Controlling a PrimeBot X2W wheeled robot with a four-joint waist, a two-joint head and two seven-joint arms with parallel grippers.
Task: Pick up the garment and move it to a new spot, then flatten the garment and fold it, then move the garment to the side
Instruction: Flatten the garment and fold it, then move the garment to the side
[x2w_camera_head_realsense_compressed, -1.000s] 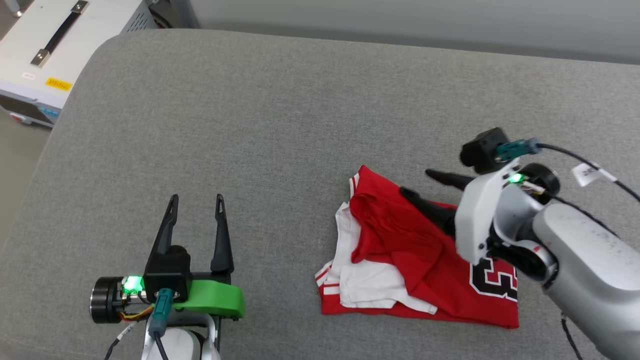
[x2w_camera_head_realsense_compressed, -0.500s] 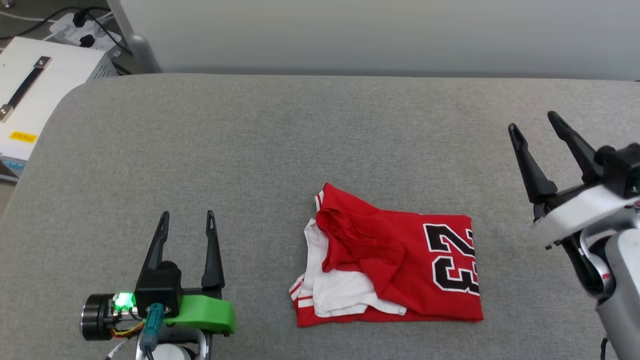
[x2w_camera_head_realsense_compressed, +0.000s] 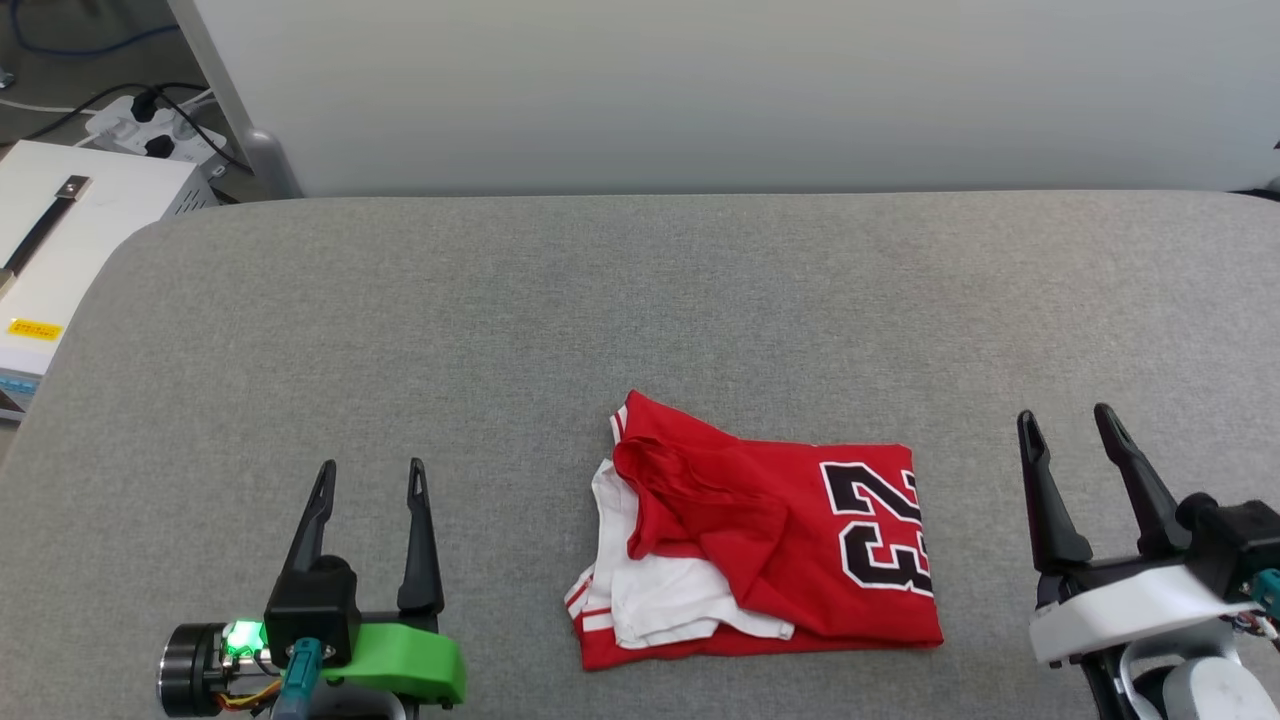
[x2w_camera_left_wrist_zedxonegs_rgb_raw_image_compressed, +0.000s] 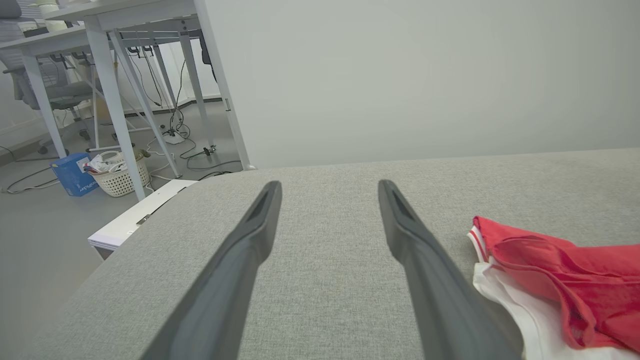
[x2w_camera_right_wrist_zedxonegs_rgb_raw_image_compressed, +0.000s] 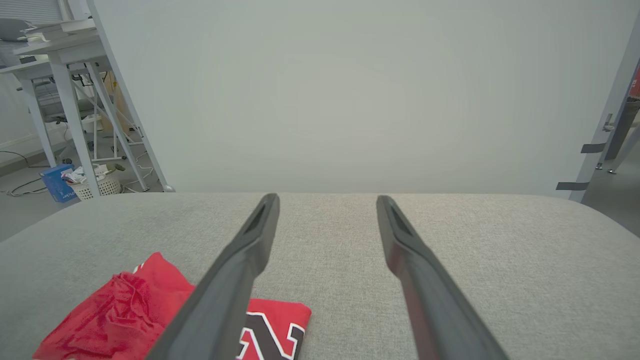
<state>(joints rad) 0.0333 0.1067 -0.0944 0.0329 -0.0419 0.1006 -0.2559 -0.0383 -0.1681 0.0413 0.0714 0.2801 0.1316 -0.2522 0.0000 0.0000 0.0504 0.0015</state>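
The left hand (x2w_camera_head_realsense_compressed: 371, 466), lower left in the head view, and the right hand (x2w_camera_head_realsense_compressed: 1064, 412), lower right, both stand wide and empty; between them, lower centre, the red jersey T-shirt with white sleeves and black "23" (x2w_camera_head_realsense_compressed: 800, 540) lies loosely folded on the grey upholstered cushion (x2w_camera_head_realsense_compressed: 600, 300), touching neither. The fold looks done, so shifting it aside seems next; that calls for pinching all layers at one edge.

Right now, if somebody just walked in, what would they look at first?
The bright red garment with a big black 23, lying folded on the gray cushion. Then the left gripper and the right gripper, both open and empty, one on each side of it.
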